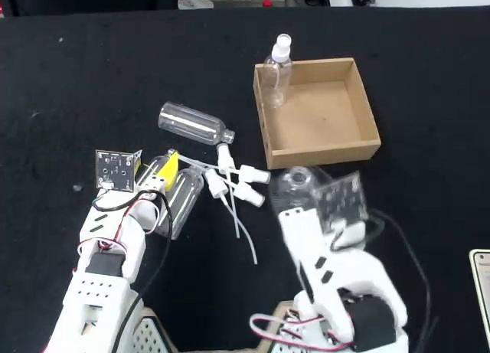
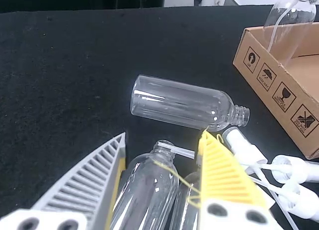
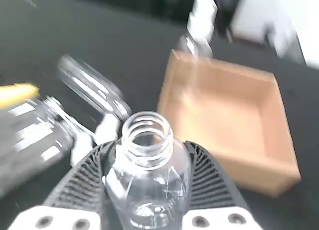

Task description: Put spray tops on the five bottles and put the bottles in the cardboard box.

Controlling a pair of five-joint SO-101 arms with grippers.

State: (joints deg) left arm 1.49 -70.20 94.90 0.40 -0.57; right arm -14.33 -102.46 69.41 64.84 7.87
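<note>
On the black bench (image 1: 76, 77), upper right, a brown cardboard box (image 1: 321, 148) is seen, a capped clear bottle (image 1: 279, 73) standing in its upper-left corner. An uncapped clear plastic bottle (image 3: 147, 140) is clamped by the right pincer (image 3: 149, 150). The left pincer (image 2: 164, 136) is spread around a lying clear bottle (image 2: 149, 185) beside loose white spray tops (image 1: 237, 181).

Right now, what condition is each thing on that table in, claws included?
Cardboard box: open-topped, one bottle inside.
Boxed bottle: upright, spray top on.
Lone bottle: on its side, no top.
Spray tops: loose on the table.
Left gripper: open, astride two lying bottles.
Right gripper: shut on held bottle.
Held bottle: upright, neck bare.
</note>
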